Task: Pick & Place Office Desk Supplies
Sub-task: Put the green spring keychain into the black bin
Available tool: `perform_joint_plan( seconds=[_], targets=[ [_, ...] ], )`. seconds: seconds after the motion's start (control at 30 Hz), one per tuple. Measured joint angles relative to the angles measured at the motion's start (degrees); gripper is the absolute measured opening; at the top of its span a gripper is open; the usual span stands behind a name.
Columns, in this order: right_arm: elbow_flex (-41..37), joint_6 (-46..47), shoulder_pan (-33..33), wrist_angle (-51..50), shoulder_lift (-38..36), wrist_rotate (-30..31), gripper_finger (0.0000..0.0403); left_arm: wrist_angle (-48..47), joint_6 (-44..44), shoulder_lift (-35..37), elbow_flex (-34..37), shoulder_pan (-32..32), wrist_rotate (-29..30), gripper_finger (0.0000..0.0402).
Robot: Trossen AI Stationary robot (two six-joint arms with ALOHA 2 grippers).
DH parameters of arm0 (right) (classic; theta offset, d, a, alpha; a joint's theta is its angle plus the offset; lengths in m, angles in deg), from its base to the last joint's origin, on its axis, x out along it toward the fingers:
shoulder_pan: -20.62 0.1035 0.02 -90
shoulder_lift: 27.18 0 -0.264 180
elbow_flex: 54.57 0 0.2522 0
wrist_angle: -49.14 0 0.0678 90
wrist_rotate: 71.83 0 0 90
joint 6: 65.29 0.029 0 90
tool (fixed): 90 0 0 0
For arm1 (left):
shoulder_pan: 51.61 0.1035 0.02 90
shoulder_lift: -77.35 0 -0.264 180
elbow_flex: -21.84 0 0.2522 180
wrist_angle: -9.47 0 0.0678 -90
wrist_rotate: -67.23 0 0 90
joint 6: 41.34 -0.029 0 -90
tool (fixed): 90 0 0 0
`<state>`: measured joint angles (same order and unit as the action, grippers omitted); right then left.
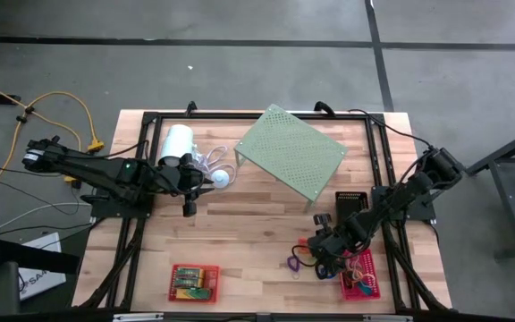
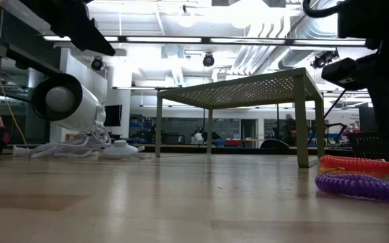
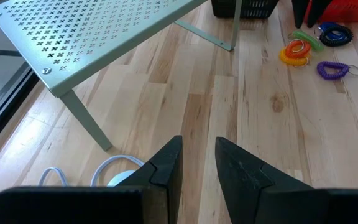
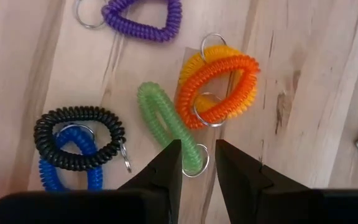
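Several coiled loops lie on the wood near the table's right front: purple (image 4: pixel 143 17), orange over yellow (image 4: pixel 219 87), green (image 4: pixel 166 124), and black over blue (image 4: pixel 78 138). My right gripper (image 4: pixel 197 158) (image 1: pixel 325 259) is partly open and hovers over the green loop's ring end. Whether it touches the loop does not show. A pink-red basket (image 1: pixel 361 277) sits just right of the loops, and a black mesh basket (image 1: pixel 351 202) stands behind them. A red basket (image 1: pixel 192 282) holds the green-white boxes. My left gripper (image 3: pixel 197 168) (image 1: pixel 189 195) waits partly open by the white cylinder (image 1: pixel 179 143).
The pale green perforated shelf (image 1: pixel 289 154) stands on its legs at the table's middle far side. The white cylinder's cord and puck (image 1: pixel 220 177) lie beside my left gripper. Black frame rails (image 1: pixel 378 152) run along the table's edges. Bare wood lies at the centre front (image 1: pixel 257 259).
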<state>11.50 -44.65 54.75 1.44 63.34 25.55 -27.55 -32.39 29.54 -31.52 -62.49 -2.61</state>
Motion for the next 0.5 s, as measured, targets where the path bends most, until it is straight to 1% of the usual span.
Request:
perform_joint_plan(
  seconds=[0.4, 0.5],
  targets=[
    [0.01, 0.04, 0.0, 0.37, 0.11, -0.12, 0.0086, 0.01, 0.01, 0.0, 0.04, 0.0, 0.0, 0.0089],
    [0.09, 0.04, 0.08, 0.77, 1.95, -0.2, 0.0086, 0.01, 0.0, 0.0, 0.04, 0.01, 0.0, 0.0089]
  ],
)
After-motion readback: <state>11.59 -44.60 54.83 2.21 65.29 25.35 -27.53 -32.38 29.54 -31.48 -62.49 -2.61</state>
